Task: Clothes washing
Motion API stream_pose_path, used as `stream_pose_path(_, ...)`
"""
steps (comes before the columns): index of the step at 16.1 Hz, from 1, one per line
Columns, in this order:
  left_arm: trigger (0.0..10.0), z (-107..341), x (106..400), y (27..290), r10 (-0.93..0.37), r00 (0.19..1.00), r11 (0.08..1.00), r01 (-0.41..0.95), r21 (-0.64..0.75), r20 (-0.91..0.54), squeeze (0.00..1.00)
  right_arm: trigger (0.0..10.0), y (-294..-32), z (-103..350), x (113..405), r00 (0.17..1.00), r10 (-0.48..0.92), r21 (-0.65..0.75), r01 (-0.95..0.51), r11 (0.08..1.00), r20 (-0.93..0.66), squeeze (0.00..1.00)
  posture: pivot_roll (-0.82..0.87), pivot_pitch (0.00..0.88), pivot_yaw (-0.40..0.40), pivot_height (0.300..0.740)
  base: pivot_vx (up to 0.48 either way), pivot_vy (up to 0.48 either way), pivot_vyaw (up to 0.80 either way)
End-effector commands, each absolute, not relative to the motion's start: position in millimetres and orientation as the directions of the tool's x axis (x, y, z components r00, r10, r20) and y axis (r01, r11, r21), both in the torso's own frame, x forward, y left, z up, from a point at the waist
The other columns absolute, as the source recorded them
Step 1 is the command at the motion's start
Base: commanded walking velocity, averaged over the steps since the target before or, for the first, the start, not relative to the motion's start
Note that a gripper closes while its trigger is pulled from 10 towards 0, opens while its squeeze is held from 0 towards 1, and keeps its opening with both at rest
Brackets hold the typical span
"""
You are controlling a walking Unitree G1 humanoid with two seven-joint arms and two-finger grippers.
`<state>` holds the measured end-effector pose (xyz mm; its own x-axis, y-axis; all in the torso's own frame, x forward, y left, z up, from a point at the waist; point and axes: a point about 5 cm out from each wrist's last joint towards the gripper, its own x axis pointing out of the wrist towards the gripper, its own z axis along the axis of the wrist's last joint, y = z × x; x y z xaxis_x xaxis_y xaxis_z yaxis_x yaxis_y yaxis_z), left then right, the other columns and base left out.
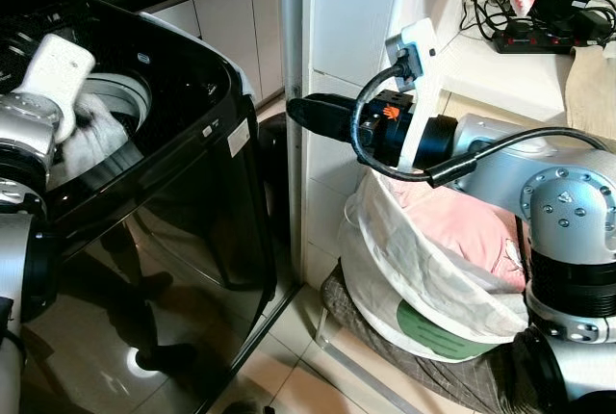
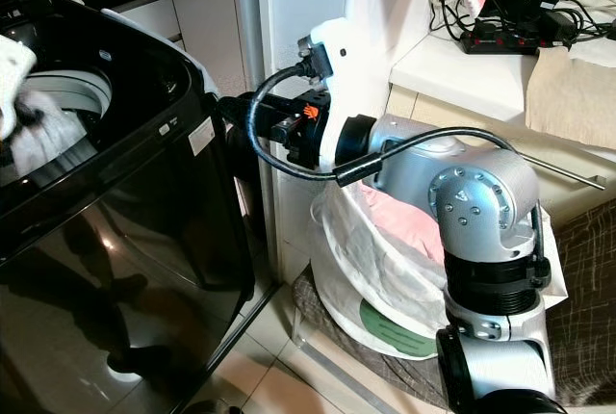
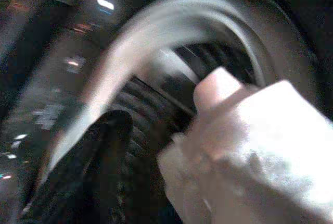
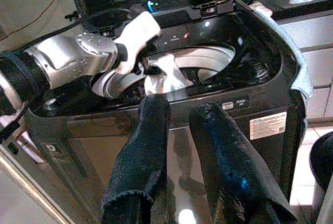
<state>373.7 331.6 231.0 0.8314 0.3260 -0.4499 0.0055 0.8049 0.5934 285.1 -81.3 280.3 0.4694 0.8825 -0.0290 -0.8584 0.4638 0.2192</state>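
Over washer drum (image 4: 208, 60), left hand (image 4: 148, 70) parted, white cloth (image 4: 164, 78) against one finger; right hand (image 4: 179, 146) parted, empty.

One glossy black top-loading washing machine (image 1: 183, 193) stands just beside the right gripper's (image 4: 179, 114) two parted black fingers, and one white crumpled cloth (image 4: 164, 78) hangs over its drum, against one finger of the parted left gripper (image 4: 148, 69). One white mesh laundry basket (image 1: 423, 289) sits below the right arm, holding one pink garment (image 1: 462, 226). One black power strip (image 1: 534, 43) lies on the counter beyond.
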Motion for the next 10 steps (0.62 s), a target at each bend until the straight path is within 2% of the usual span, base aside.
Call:
stream_pose_path(1,10.0,235.2,372.5,334.2,0.335,0.819,0.787,0.029,0.616,-0.466,1.0,10.0,-83.4,278.6,285.5,0.474,0.879,0.213,-0.855,0.474,-0.054,0.0,-0.04,0.0,0.046,0.74,0.0,0.0,0.0)
stream_pose_path(2,10.0,236.8,373.0,334.3,0.338,0.825,0.784,0.019,0.621,-0.452,1.0,10.0,-85.0,278.6,286.4,0.483,0.874,0.212,-0.85,0.483,-0.055,0.0,-0.05,0.0,0.045,0.74,0.0,0.0,0.0)
stream_pose_path(3,10.0,239.3,373.1,335.2,0.343,0.83,0.784,0.005,0.621,-0.44,0.91,10.0,-86.8,279.4,287.6,0.491,0.869,0.212,-0.845,0.49,-0.054,0.0,-0.05,0.0,0.044,0.74,0.0,0.0,0.0)
stream_pose_path(4,10.0,243.8,372.6,337.2,0.349,0.83,0.775,0.006,0.632,-0.435,0.0,10.0,-88.4,280.2,288.6,0.496,0.867,0.212,-0.843,0.495,-0.054,0.0,-0.05,0.0,0.044,0.74,0.0,0.0,0.0)
stream_pose_path(6,10.0,247.2,371.4,339.1,0.347,0.823,0.759,0.035,0.65,-0.45,0.0,10.0,-89.3,279.9,288.7,0.496,0.867,0.211,-0.842,0.496,-0.059,0.0,-0.05,0.0,0.043,0.74,0.0,0.0,0.0)
stream_pose_path(8,10.0,258.2,368.7,339.8,0.285,0.795,0.721,0.19,0.666,-0.535,0.0,10.0,-94.1,277.1,290.9,0.503,0.86,0.202,-0.836,0.51,-0.087,0.0,-0.04,0.0,0.035,0.74,0.0,0.0,0.0)
stream_pose_path(10,10.0,271.7,369.4,340.1,0.29,0.809,0.722,0.166,0.672,-0.512,0.0,10.0,-97.1,276.4,293.5,0.516,0.851,0.196,-0.829,0.524,-0.097,0.0,-0.04,0.0,0.033,0.74,0.0,0.0,0.0)
